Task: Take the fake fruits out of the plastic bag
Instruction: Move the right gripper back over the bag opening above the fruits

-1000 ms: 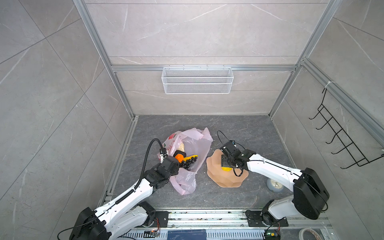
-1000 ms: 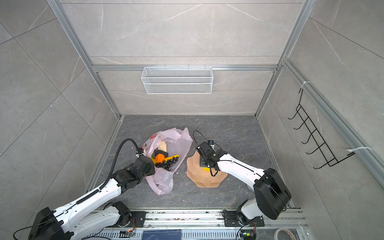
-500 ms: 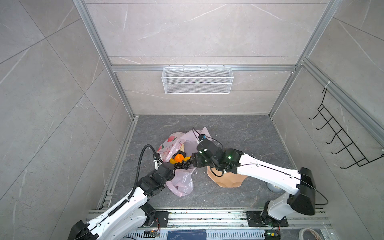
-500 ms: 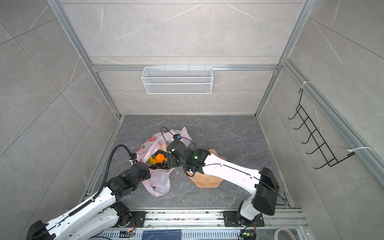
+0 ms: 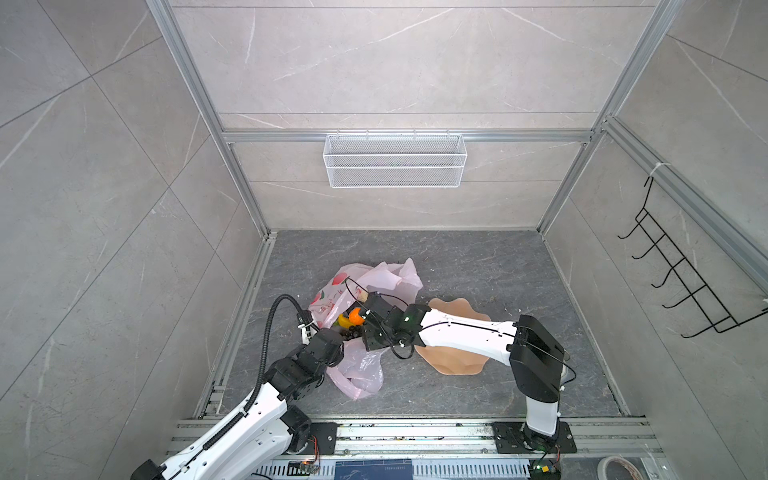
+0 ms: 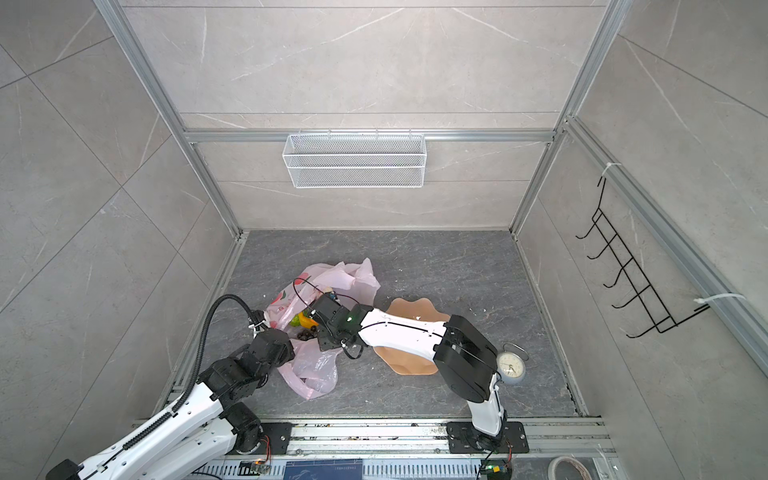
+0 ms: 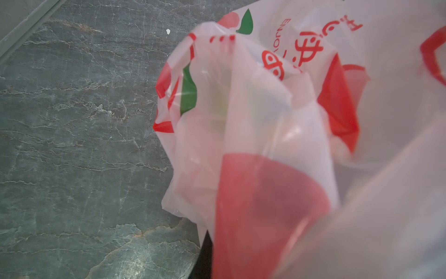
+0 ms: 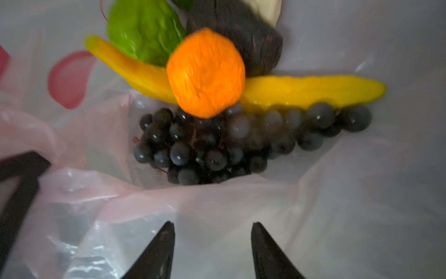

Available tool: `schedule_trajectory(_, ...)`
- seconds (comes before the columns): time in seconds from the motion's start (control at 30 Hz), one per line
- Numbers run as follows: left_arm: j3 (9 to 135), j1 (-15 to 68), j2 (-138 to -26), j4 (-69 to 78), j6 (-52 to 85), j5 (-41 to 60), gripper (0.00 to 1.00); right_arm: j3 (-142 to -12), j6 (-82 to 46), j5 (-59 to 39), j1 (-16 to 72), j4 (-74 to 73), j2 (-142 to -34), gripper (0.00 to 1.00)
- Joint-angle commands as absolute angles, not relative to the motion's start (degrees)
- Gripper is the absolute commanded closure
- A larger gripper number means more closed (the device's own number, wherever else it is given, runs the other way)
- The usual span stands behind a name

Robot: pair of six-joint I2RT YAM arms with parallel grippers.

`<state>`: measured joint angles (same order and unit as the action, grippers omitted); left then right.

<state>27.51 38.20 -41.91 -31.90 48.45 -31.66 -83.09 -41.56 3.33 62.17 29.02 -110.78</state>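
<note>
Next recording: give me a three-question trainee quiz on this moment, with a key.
1. True or false: in the right wrist view, the orange covers the middle of the banana inside the plastic bag.
2. Which fruit lies nearest the right gripper? A) grapes B) orange C) banana
3. Fill in: the right gripper is ___, holding nothing.
Key: 1 true; 2 A; 3 open.

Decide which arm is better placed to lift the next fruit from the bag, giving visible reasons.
Right. The right gripper is open, empty, at the mouth of the plastic bag, aimed at the grape bunch and orange. The left gripper is shut on the plastic bag, holding it.
</note>
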Motion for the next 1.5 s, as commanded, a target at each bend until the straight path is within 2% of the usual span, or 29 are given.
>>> schedule_trajectory(0.0,27.8,38.0,-43.2,-32.8,49.5,-34.8,1.00,-77.5,-44.1,3.2,63.8,27.1,-108.2,0.47)
schedule_trajectory(0.3,26.1,37.9,-46.7,-29.6,50.5,-31.2,1.00,-71.6,-46.5,2.4,64.8,22.9,-109.5,0.47)
schedule_trajectory(0.7,23.0,37.9,-49.4,-23.5,51.6,-24.9,1.00,-81.1,-38.6,8.5,64.3,27.7,-100.8,0.45)
schedule_trajectory(0.97,23.4,37.9,-48.1,-18.9,51.7,-20.3,1.00,-87.0,-37.6,7.0,61.6,26.5,-106.0,0.45)
schedule_trajectory(1.27,24.9,37.8,-45.3,-21.9,51.1,-22.0,1.00,-90.7,-35.1,6.5,57.3,25.6,-111.9,0.43)
schedule_trajectory(1.47,29.0,37.6,-45.9,-21.7,46.5,-19.8,1.00,-93.7,-30.9,9.1,54.9,22.6,-117.1,0.34)
